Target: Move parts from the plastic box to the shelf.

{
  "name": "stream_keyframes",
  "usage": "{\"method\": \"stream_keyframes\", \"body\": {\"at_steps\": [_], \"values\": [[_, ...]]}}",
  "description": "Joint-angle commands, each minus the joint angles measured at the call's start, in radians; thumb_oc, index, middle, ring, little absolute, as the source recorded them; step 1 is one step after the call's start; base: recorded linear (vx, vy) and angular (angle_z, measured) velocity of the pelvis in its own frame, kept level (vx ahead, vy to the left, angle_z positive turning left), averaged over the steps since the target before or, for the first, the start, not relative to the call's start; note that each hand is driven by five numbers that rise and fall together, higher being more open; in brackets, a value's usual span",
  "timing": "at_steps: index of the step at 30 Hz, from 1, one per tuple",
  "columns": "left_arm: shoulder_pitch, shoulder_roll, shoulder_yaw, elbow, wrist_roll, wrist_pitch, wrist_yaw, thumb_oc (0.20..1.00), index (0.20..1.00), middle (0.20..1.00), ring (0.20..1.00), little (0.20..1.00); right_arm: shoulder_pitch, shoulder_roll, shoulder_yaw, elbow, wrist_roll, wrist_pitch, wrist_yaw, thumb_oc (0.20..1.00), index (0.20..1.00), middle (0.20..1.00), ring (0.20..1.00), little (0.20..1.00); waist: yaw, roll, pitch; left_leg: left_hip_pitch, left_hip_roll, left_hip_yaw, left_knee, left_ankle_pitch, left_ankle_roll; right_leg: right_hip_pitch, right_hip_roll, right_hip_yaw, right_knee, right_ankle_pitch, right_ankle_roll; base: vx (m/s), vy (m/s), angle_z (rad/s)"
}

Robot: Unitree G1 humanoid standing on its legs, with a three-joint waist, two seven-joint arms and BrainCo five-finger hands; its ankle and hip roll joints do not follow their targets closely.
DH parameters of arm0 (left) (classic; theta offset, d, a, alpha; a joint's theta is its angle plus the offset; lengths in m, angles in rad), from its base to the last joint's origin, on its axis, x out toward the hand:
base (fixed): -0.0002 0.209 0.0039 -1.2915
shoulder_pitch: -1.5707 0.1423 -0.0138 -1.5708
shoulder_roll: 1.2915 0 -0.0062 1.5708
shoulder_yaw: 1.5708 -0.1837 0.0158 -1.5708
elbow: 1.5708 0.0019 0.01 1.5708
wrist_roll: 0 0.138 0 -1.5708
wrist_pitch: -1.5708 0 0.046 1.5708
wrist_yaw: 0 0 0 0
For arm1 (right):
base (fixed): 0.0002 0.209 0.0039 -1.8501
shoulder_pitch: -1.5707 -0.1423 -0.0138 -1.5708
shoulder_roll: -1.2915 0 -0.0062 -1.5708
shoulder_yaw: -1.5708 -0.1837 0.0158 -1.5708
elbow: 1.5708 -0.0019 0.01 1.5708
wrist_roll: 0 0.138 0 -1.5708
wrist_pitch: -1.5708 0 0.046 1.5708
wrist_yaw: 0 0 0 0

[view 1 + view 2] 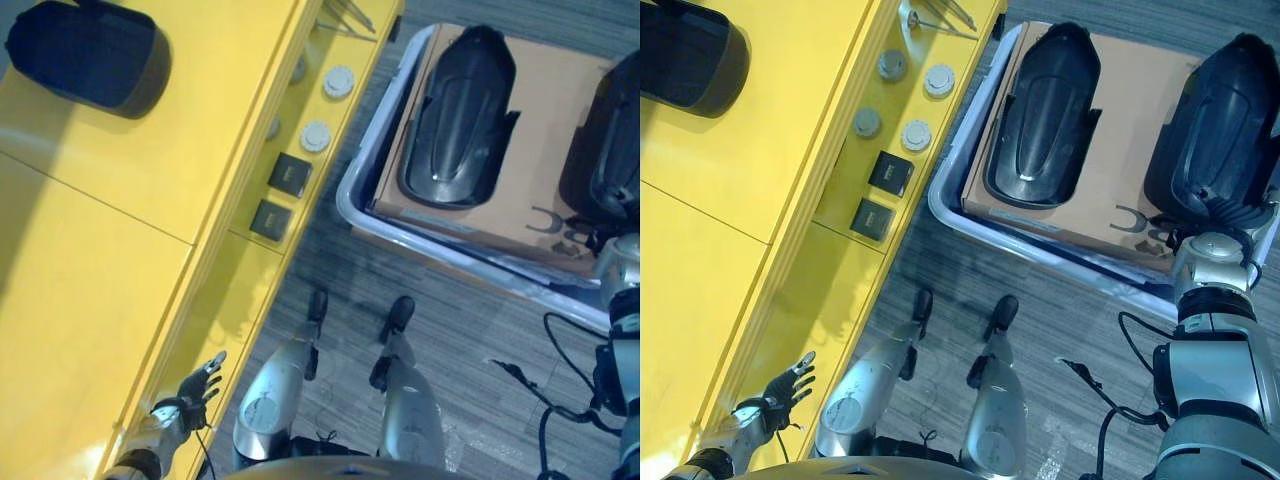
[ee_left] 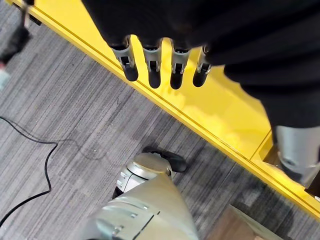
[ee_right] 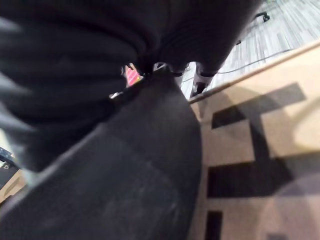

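The parts here are big black moulded shells, glossy and curved, look like stiff plastic covers. Probably light for their size but awkward and kinda slippery, so an edge or rim grab seems smarter than pinching the smooth hump.

Two of them sit in the box (image 1: 945, 215), a pale plastic tub with a closed cardboard box filling it under the shells. The near shell (image 1: 1040, 115) lies toward the shelf side of the box, and the far shell (image 1: 1220, 120) sits at the side away from the shelf. A third shell (image 1: 90, 55) is already up on the yellow shelf (image 1: 150, 150), well away from the box.

The right hand (image 1: 1230, 215) is down at the far shell, right at its lower end. The wrist cam there is basically all dark shell (image 3: 125, 190) with cardboard beside it; the fingers are tucked behind the part, so can't tell if it's got a grip yet.

The left hand (image 1: 200, 385) hangs off by the shelf's front edge, well away from the box, fingers (image 2: 152, 75) straight and spread, holding nothing.

Stuff in the way: the shelf's lower ledge between the box and the top surface has round white knobs (image 1: 338, 80) and two dark square pieces (image 1: 290, 175) on it. The box wall itself is no hurdle on the lift, since the shells already lie above it.
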Motion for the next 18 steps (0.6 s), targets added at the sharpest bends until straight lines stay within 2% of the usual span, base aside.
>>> {"method": "stream_keyframes", "body": {"at_steps": [1, 3, 4, 5, 6, 9, 14, 18], "values": [[-0.012, 0.095, -0.024, 0.011, -0.025, -0.005, -0.009, 1.000, 1.000, 1.000, 1.000, 1.000, -0.009, -0.055, 0.087, -0.024, 0.043, -0.034, 0.013, 1.000, 1.000, 1.000, 1.000, 1.000, 0.007, 0.004, -0.062, -0.073, 0.006, -0.013, 0.060, -0.031, -0.023, -0.018, -0.020, 0.047, 0.142, -0.142, 0.063, 0.00, 0.000, 0.00], [-0.013, 0.092, -0.028, 0.010, -0.029, -0.005, -0.009, 1.000, 1.000, 1.000, 1.000, 1.000, -0.010, -0.048, 0.078, -0.024, 0.066, -0.029, 0.027, 1.000, 1.000, 1.000, 1.000, 1.000, 0.004, 0.008, -0.057, -0.078, 0.005, -0.009, 0.065, -0.032, -0.023, -0.026, -0.022, 0.050, 0.148, -0.143, 0.063, 0.00, 0.000, 0.00], [-0.013, 0.091, -0.028, 0.011, -0.029, -0.005, -0.009, 1.000, 1.000, 1.000, 1.000, 1.000, -0.011, -0.046, 0.077, -0.023, 0.073, -0.027, 0.030, 0.821, 0.821, 0.821, 0.821, 0.821, 0.004, 0.009, -0.057, -0.079, 0.005, -0.009, 0.065, -0.032, -0.023, -0.027, -0.022, 0.051, 0.149, -0.143, 0.063, -0.01, 0.022, -0.05], [-0.012, 0.090, -0.028, 0.010, -0.029, -0.007, -0.010, 1.000, 1.000, 1.000, 1.000, 1.000, -0.010, -0.039, 0.071, -0.018, 0.083, -0.030, 0.037, 0.366, 0.366, 0.366, 0.366, 0.366, 0.004, 0.010, -0.055, -0.081, 0.005, -0.007, 0.068, -0.033, -0.023, -0.030, -0.022, 0.051, 0.150, -0.144, 0.063, -0.01, 0.016, -0.07], [-0.011, 0.090, -0.028, 0.008, -0.030, -0.007, -0.010, 1.000, 1.000, 1.000, 1.000, 1.000, -0.008, -0.036, 0.066, -0.011, 0.083, -0.038, 0.043, 0.200, 0.200, 0.200, 0.200, 0.200, 0.005, 0.011, -0.054, -0.084, 0.004, -0.007, 0.071, -0.034, -0.023, -0.034, -0.023, 0.053, 0.153, -0.144, 0.063, -0.01, 0.020, -0.06], [-0.009, 0.091, -0.029, 0.001, -0.036, -0.008, -0.016, 1.000, 1.000, 1.000, 1.000, 1.000, 0.005, -0.021, 0.057, -0.012, 0.086, -0.042, 0.062, 0.200, 0.200, 0.200, 0.200, 0.200, 0.003, 0.012, -0.051, -0.086, 0.005, -0.003, 0.074, -0.035, -0.022, -0.038, -0.025, 0.056, 0.157, -0.143, 0.064, 0.00, 0.000, 0.00], [-0.003, 0.088, -0.023, -0.024, -0.076, -0.046, -0.046, 1.000, 1.000, 1.000, 1.000, 1.000, 0.020, 0.003, 0.052, -0.022, 0.084, -0.053, 0.073, 0.200, 0.200, 0.200, 0.200, 0.200, 0.003, 0.008, -0.058, -0.070, 0.007, 0.000, 0.075, -0.039, -0.022, -0.024, -0.024, 0.059, 0.157, -0.144, 0.060, -0.01, 0.034, -0.02], [0.013, 0.095, -0.025, -0.157, -0.093, -0.071, -0.098, 1.000, 1.000, 1.000, 1.000, 1.000, 0.080, 0.045, 0.028, -0.092, 0.070, -0.085, 0.070, 0.200, 0.200, 0.200, 0.200, 0.200, 0.006, -0.018, -0.098, -0.004, 0.015, -0.001, 0.064, -0.052, -0.025, 0.052, -0.021, 0.049, 0.136, -0.146, 0.059, 0.03, 0.015, 0.02]]}}
